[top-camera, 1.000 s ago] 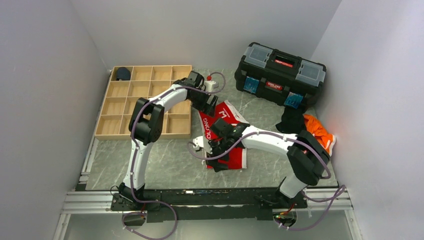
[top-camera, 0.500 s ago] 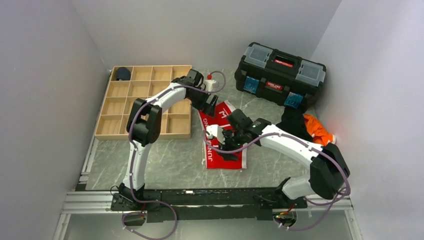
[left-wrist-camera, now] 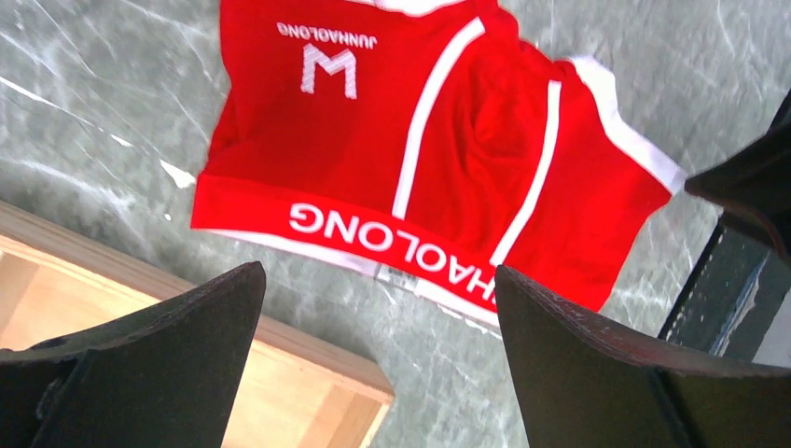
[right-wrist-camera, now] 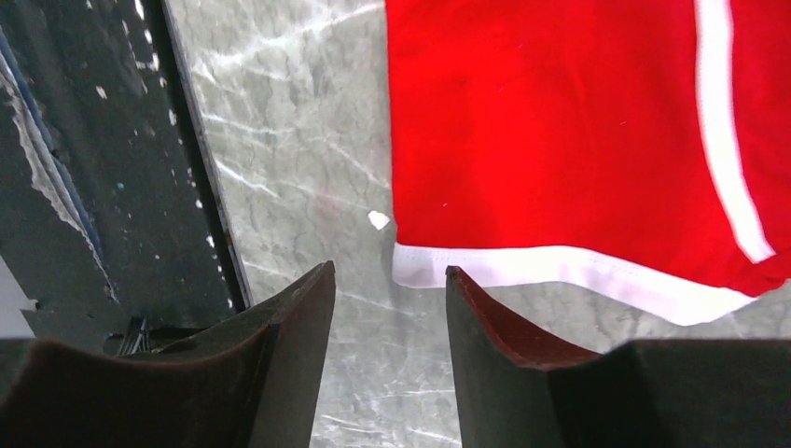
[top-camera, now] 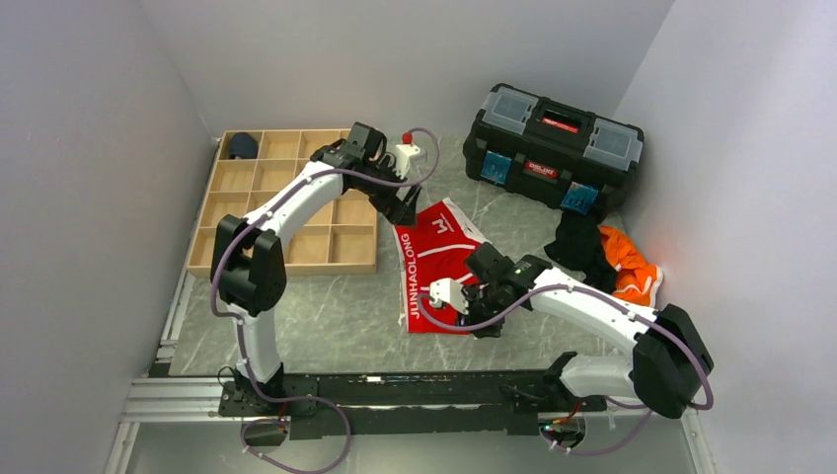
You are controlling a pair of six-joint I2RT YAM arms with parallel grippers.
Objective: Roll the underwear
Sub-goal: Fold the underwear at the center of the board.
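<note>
top external: underwear (top-camera: pixel 434 259) flat, red, white trim; left gripper (left-wrist-camera: pixel 378 280) wide apart, right gripper (right-wrist-camera: pixel 390 273) narrowly parted, both empty.

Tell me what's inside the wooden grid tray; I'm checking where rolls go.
A dark blue bundle sits in the far-left corner compartment of the tray. Other compartments in view show bare wood. The left arm hides parts of several, so those cannot be checked.

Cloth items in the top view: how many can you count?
4: the underwear spread flat mid-table; a dark blue bundle in the tray's far-left compartment; a black cloth and an orange cloth beside the toolbox. Others may be hidden underneath.
</note>
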